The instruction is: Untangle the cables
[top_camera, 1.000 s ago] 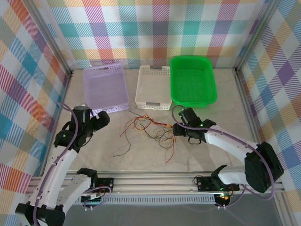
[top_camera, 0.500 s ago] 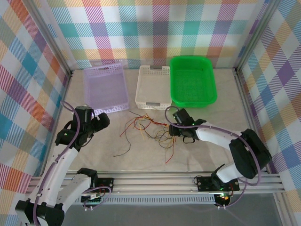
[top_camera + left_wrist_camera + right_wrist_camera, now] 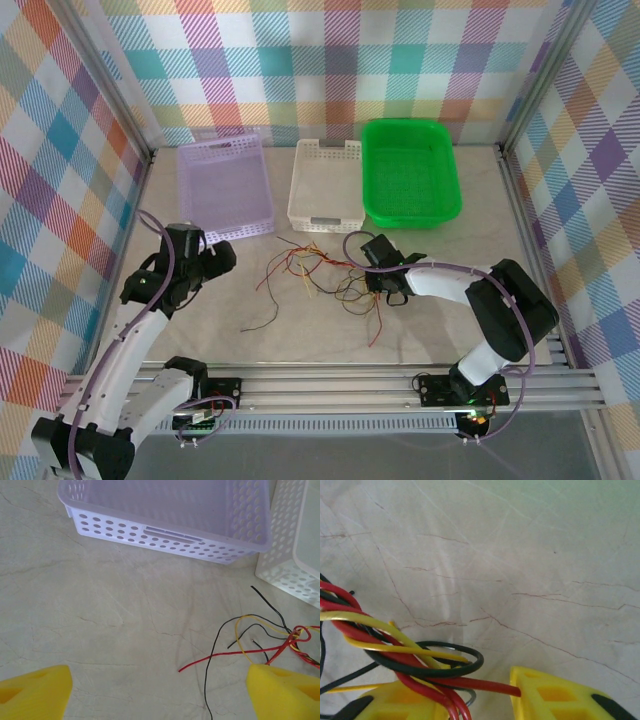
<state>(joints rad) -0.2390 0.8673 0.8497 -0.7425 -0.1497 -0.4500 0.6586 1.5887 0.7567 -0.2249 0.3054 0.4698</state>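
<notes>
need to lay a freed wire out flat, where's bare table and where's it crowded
Free: the table strip between the cables and the front rail, and the patch between the green basket and the right arm. Crowded: the centre, where the right gripper sits among the cables.

From above, cannot follow single strands of the cables [image 3: 318, 272]: too fine, too knotted. Cannot see fingertips of right gripper [image 3: 380, 290], buried under its own body. Right wrist: lose cables off left and bottom edges; cannot tell whether pinched. Left wrist: see fingers [image 3: 35, 690] of left gripper [image 3: 157, 680] cropped at bottom, white basket [image 3: 295, 555] cropped at right.
</notes>
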